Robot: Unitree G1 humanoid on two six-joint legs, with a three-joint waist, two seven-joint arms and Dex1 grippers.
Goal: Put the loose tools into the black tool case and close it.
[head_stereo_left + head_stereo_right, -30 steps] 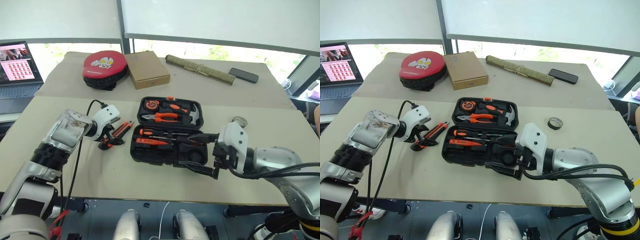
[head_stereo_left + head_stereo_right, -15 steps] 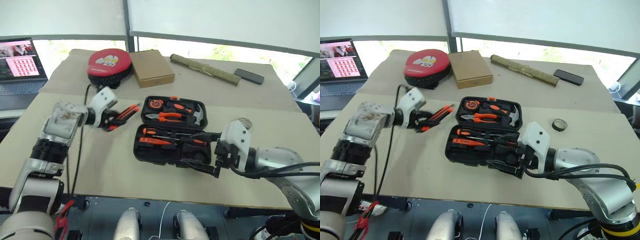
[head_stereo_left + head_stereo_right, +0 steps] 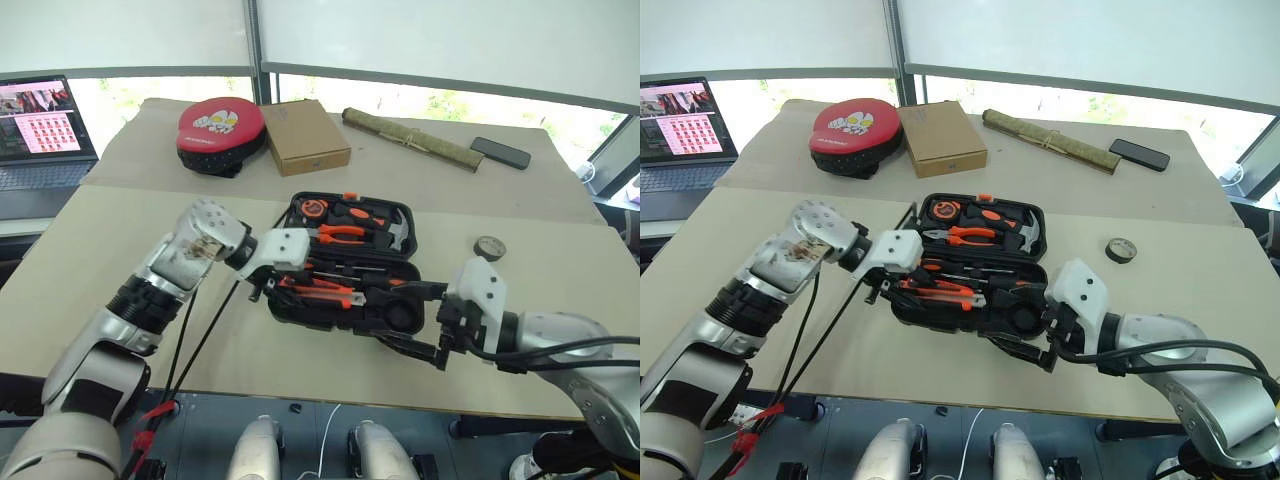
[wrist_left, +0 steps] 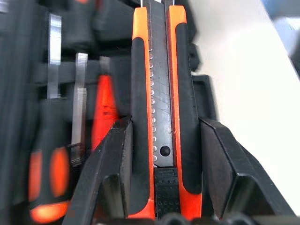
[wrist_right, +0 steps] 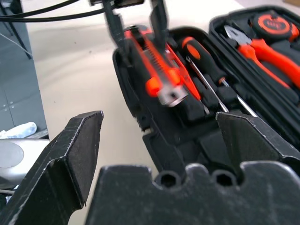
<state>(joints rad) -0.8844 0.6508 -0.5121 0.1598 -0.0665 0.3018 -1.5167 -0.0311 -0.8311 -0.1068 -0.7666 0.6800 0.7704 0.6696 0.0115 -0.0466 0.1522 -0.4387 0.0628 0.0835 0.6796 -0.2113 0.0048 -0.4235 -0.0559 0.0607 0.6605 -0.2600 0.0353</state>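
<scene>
Left gripper (image 4: 161,154) jaws clamped on knife (image 4: 161,93) over the case (image 3: 345,310) at frame centre; right gripper (image 5: 159,136) jaws wide, empty.

Utility knife (image 4: 161,108) tip cut off; screwdrivers (image 4: 56,154) blurred.

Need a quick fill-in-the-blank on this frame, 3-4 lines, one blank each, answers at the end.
1. The left gripper is shut on the utility ____.
2. It holds that tool above the open black tool ____.
3. The right gripper, at the near edge of the case, has its fingers ____.
4. The small black tape roll lies on the ____, outside the case.

Missing words: knife; case; open; table
</scene>
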